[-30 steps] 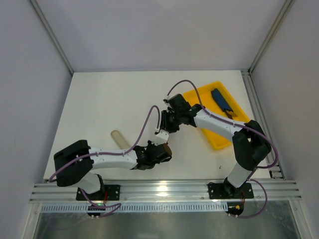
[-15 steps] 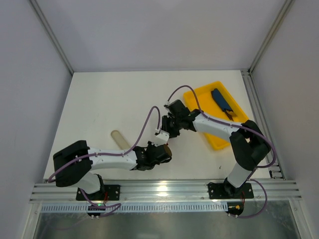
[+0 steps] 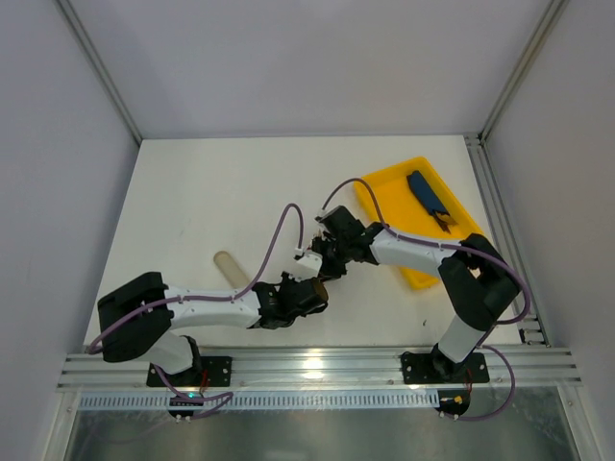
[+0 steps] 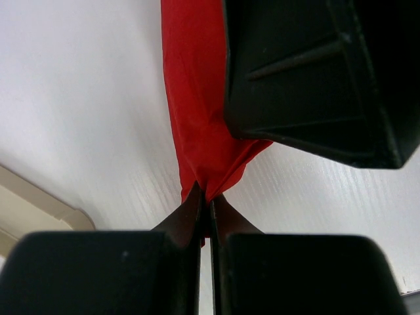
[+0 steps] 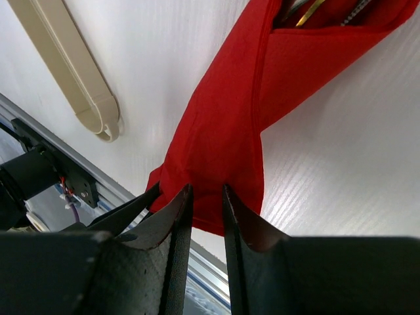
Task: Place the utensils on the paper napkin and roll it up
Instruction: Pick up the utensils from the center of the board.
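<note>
Napkin (image 5: 223, 131) wraps the utensils (image 5: 307, 12), so our left gripper (image 4: 205, 197) pinches its tip closed; we cannot tell if our right gripper (image 5: 207, 193) holds.

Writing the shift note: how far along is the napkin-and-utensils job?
Done: utensils lie inside the folded paper napkin, tips showing. In hand: left gripper pinches its end; right gripper straddles it nearby. Left: tightening the loose wrap into a finished roll.

Robotics lab test cell, white table (image 3: 211, 192), grey enclosure walls (image 3: 288, 58), aluminium rail (image 3: 317, 370)
</note>
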Tool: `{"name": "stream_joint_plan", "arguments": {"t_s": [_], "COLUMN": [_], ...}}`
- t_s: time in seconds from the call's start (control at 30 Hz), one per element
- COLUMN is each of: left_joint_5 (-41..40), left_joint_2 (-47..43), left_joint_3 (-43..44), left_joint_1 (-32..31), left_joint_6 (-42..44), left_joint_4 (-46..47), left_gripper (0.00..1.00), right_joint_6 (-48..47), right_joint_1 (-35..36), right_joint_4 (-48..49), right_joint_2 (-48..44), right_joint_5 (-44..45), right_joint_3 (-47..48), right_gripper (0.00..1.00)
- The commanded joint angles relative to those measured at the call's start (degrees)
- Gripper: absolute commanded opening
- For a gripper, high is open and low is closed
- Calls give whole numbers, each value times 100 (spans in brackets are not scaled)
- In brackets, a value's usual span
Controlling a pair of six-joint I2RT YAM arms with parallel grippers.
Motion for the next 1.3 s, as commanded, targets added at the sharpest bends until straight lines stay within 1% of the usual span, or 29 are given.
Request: {"name": "stream_joint_plan", "arguments": {"t_s": [0.0, 0.2, 0.43, 0.63, 0.9, 1.0, 1.1, 1.13, 1.23, 1.27], "left_joint_5": [-250, -259, -250, -268, -224, -241, -241, -233, -224, -224], "left_joint_2": [-187, -204, -327, -486, -415, -415, -407, -407, -380, -372], "left_joint_3": [-7, -51, -86, -174, -165, -165, -166, -165, -165, -157], "left_joint_1": [24, 24, 24, 15, 24, 15, 24, 24, 24, 24], "left_joint_6": [-92, -109, -101, -136, -127, -109, -83, -74, -48, -39], "left_joint_4": [274, 265, 213, 230, 300, 309, 292, 292, 327, 335], "left_gripper": [0, 0, 0, 0, 0, 0, 0, 0, 0, 0], "right_joint_6": [127, 145, -13, -75, -31, -5, 30, 56, 109, 135], "right_joint_1": [46, 54, 37, -16, -95, -174, -323, -376, -403, -420], "right_joint_4": [248, 336, 187, 195, 134, 99, -103, -304, -848, -920], "right_joint_2": [-304, -374, -242, -251, -172, -242, -260, -260, -225, -242], "right_joint_5": [-36, -36, 105, 26, -1, 43, 104, 157, 411, 473], "right_joint_3": [-82, -153, 67, 172, 357, 374, 453, 549, 856, 893], "right_gripper": [28, 28, 29, 33, 34, 40, 43, 45, 60, 63]}}
